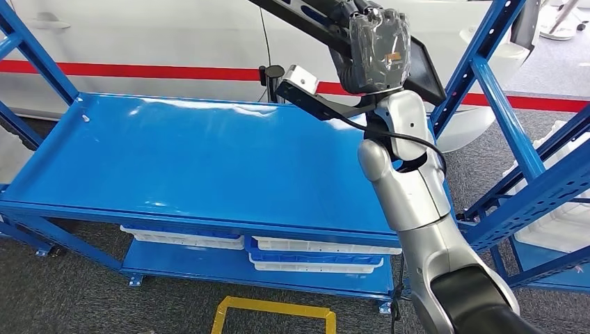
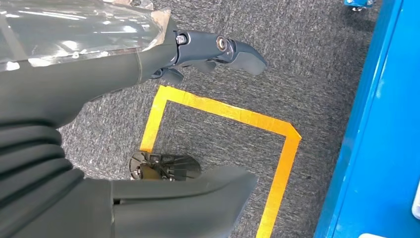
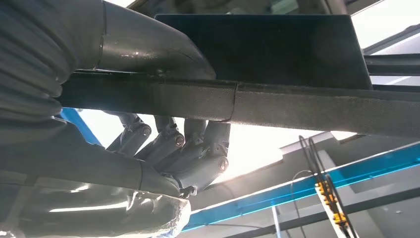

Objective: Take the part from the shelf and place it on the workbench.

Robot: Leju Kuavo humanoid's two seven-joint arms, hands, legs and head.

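1. The part (image 1: 327,28), a long dark bar with a flat black panel on it, is raised above the far right end of the blue desk (image 1: 174,160) and touches nothing on it.
2. In the right wrist view the part (image 3: 297,99) runs across the right hand, with the thumb over one side and the dark fingers (image 3: 188,148) curled up under the other.
3. The right hand (image 1: 378,49), wrapped in clear plastic film, is clamped around the part above the desk's far right corner, at the end of the silver right arm (image 1: 417,202).
4. The left hand (image 2: 198,54) hangs over the grey carpet near the desk's front edge, beside a square of yellow tape (image 2: 223,114) on the floor. Its fingers are loosely spread and hold nothing.
5. White trays (image 1: 313,254) sit on the lower shelf under the desk.
6. A white car body with a red stripe (image 1: 139,71) stands behind the desk.
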